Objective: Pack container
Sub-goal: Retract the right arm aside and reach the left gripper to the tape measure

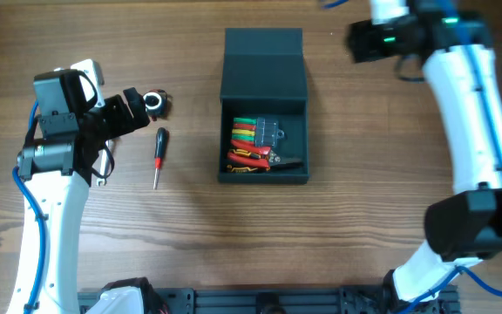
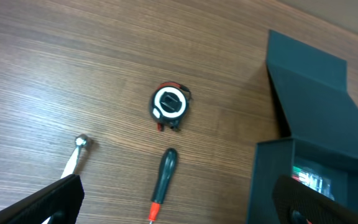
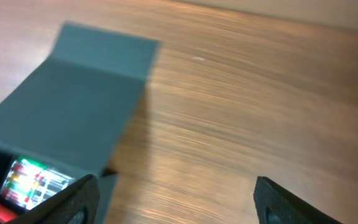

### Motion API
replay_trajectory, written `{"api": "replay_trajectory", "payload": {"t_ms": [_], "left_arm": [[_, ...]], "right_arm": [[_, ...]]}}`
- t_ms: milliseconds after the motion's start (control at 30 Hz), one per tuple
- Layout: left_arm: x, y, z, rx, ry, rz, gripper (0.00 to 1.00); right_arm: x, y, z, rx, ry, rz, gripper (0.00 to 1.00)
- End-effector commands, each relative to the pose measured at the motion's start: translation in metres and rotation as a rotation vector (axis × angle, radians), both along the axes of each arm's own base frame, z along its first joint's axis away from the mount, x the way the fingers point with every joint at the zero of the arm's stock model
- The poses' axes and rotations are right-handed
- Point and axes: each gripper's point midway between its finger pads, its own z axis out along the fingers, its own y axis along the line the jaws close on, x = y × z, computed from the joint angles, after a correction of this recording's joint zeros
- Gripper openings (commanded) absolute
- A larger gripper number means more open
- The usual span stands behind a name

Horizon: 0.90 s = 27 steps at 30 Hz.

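Observation:
The dark teal-grey container (image 1: 291,139) stands at the table's middle with its lid (image 1: 263,61) open and leaning back. Inside lie a clear case of coloured bits (image 1: 253,131) and red-handled pliers (image 1: 253,159). A black-and-red screwdriver (image 1: 159,153) and a small round tape measure (image 1: 154,103) lie left of it; both show in the left wrist view, screwdriver (image 2: 163,177), tape measure (image 2: 169,104). My left gripper (image 1: 136,106) is open and empty above the tape measure. My right gripper (image 1: 360,41) is open and empty, right of the lid; its view shows the container (image 3: 73,118).
A silver-tipped tool with a pale shaft (image 2: 76,154) lies left of the screwdriver, partly under my left arm. Bare wooden table (image 1: 364,209) surrounds the container. A black rail (image 1: 260,301) runs along the near edge.

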Motion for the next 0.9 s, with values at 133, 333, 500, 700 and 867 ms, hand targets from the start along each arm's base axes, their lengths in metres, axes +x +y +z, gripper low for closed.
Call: {"api": "replay_trajectory", "payload": {"t_ms": [133,333,500,700,867], "left_arm": [[0.008,-0.009,-0.007,-0.095,0.028,0.006,1.00],[0.011,-0.010,-0.053,-0.120,0.185,0.018,0.99],[0.038,-0.003,-0.063,-0.074,0.301,-0.034,0.99],[0.076,0.011,-0.067,0.021,0.307,-0.085,1.00],[0.089,0.012,-0.109,0.193,0.383,-0.209,0.99]], "right_arm": [[-0.011,-0.098,0.014,0.166,0.006,-0.321,0.83],[-0.012,-0.109,0.009,0.186,0.022,-0.377,0.97],[-0.012,-0.130,-0.049,0.238,0.184,-0.483,1.00],[-0.016,-0.145,-0.089,0.257,0.288,-0.542,1.00],[-0.008,-0.149,-0.089,0.249,0.258,-0.543,1.00]]}}
